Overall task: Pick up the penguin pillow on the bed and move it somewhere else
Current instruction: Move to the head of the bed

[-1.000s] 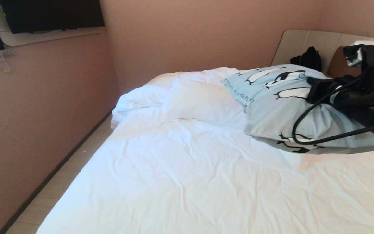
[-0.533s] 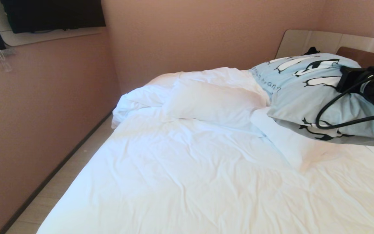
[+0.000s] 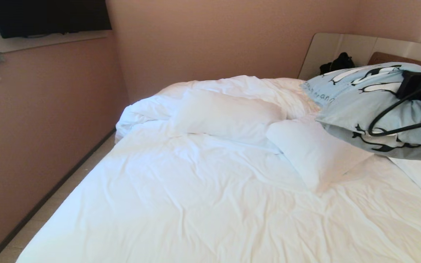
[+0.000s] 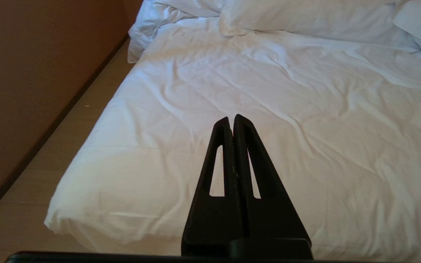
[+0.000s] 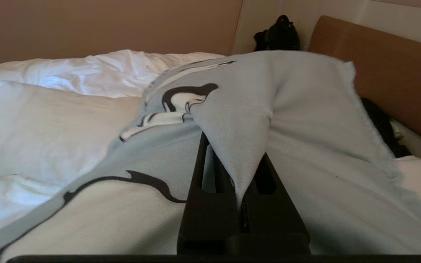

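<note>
Left gripper point(image 4: 231, 120) parked over wrinkled white-sheeted bed point(image 3: 196, 204), jaws pressed together, empty. Plain white pillows point(image 3: 228, 117) mid-bed. Right gripper point(image 5: 236, 171) clenched on square pale-blue penguin-print fabric pillow point(image 3: 356, 106), lifted near the brown headboard point(image 5: 389, 69). Pickup done; carrying it right.

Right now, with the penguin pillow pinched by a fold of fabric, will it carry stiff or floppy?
Likely floppy: the penguin pillow bunches into a pleat where the right gripper pinches it. Probably light, since one fabric fold seems to carry it above the bed. The cover could creep out of so small a pinch.
</note>
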{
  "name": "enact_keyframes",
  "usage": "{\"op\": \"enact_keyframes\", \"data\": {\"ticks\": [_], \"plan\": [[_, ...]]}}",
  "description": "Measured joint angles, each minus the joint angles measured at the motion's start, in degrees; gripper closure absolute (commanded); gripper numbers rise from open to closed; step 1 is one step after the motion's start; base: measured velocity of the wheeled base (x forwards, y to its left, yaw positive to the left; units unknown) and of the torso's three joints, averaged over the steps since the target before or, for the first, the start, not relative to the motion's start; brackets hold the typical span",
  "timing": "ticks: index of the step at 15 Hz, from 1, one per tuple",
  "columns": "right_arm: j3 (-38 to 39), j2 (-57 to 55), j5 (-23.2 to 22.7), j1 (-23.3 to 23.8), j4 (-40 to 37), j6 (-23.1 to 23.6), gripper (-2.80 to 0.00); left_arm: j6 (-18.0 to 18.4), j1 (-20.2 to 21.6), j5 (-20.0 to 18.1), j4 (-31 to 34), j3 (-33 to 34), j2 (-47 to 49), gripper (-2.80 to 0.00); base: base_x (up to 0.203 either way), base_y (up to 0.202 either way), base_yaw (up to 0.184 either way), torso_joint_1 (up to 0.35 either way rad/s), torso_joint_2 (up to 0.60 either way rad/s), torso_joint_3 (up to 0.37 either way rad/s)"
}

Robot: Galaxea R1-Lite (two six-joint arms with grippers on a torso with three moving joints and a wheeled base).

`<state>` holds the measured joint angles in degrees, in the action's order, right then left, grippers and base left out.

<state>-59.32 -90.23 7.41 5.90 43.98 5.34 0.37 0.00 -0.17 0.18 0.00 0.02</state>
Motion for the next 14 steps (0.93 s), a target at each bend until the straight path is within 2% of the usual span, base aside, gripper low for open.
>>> {"op": "enact_keyframes", "data": {"ticks": [6,14], "plan": [[-0.6,-0.9,-3.5,6.4,-0.3,-0.5,0.0,-0.1,0.0,0.0,0.0,0.0,0.0,0.0,0.0,-0.196,0.001,0.003,0.0,0.003],[-0.7,-3.8,-15.3,17.4,-0.5,-4.5,0.0,-0.1,0.0,0.0,0.0,0.0,0.0,0.0,0.0,-0.194,0.002,0.003,0.0,0.002]]}}
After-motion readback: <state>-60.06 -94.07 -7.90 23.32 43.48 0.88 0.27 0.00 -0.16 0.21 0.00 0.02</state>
